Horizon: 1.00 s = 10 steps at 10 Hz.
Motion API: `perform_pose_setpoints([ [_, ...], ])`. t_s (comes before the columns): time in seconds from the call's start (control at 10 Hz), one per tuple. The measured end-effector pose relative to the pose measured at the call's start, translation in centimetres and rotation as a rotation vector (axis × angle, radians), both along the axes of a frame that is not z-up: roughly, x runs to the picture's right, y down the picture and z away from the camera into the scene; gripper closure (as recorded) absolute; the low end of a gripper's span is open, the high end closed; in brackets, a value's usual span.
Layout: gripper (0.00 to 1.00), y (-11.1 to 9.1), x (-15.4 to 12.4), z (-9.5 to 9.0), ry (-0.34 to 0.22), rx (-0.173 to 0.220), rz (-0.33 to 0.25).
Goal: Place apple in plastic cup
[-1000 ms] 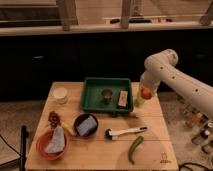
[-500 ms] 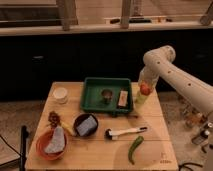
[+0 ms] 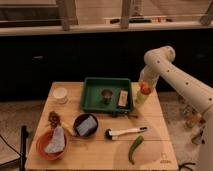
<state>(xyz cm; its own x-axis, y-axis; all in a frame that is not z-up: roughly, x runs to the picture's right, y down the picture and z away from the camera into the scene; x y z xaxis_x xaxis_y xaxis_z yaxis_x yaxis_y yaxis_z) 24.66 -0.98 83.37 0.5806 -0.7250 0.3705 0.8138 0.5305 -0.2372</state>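
One hand [image 3: 144, 86], closed on the apple [image 3: 145, 88], hangs over the cup [image 3: 142, 97] at the worktop's [image 3: 100, 150] right edge, beside the green tray [image 3: 95, 102]. Apple just above cup rim.

Gripper [image 3: 144, 86] holds the apple [image 3: 145, 89] just above the plastic cup [image 3: 142, 97], right of the tray [image 3: 93, 95] on the table [image 3: 150, 130].
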Motion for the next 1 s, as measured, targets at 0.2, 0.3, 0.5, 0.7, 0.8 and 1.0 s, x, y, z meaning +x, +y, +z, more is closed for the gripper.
perform_pose_setpoints([
  [0.2,1.00,0.26,-0.17,0.32,-0.004,-0.003,0.004],
  [0.3,1.00,0.46,-0.13,0.50,-0.004,-0.004,0.008],
  [0.5,0.93,0.67,-0.31,0.76,-0.008,-0.004,0.015],
  [0.7,0.73,0.75,-0.59,0.89,-0.012,-0.003,0.018],
  [0.8,0.65,0.75,-0.71,0.91,-0.014,-0.002,0.018],
  [1.0,0.42,0.59,-0.81,0.90,-0.014,0.004,0.015],
])
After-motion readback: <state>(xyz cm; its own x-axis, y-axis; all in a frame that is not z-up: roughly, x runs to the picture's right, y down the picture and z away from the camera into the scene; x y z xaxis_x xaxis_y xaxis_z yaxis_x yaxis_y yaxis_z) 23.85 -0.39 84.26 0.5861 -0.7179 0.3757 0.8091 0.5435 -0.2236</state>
